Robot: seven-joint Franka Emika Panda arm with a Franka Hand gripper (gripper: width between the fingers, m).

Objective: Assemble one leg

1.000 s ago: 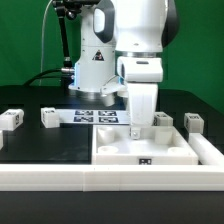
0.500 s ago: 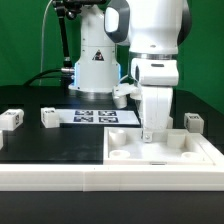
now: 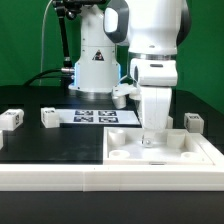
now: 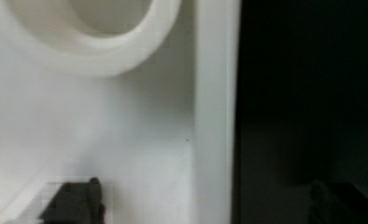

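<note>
Nearest lay the flat white tabletop panel, smooth matte plastic with a round socket sunk close to its straight edge. The gripper stood low at the panel's far edge; its fingers were apart. Beyond, a blocky tagged leg sat loose on the black table. Likely the panel was being positioned; next, fetching a leg would need a squared grasp.

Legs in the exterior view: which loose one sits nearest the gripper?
The leg just behind the gripper, mostly hidden by it. Two other legs stand much farther from the gripper, at the view's left by the marker board.
</note>
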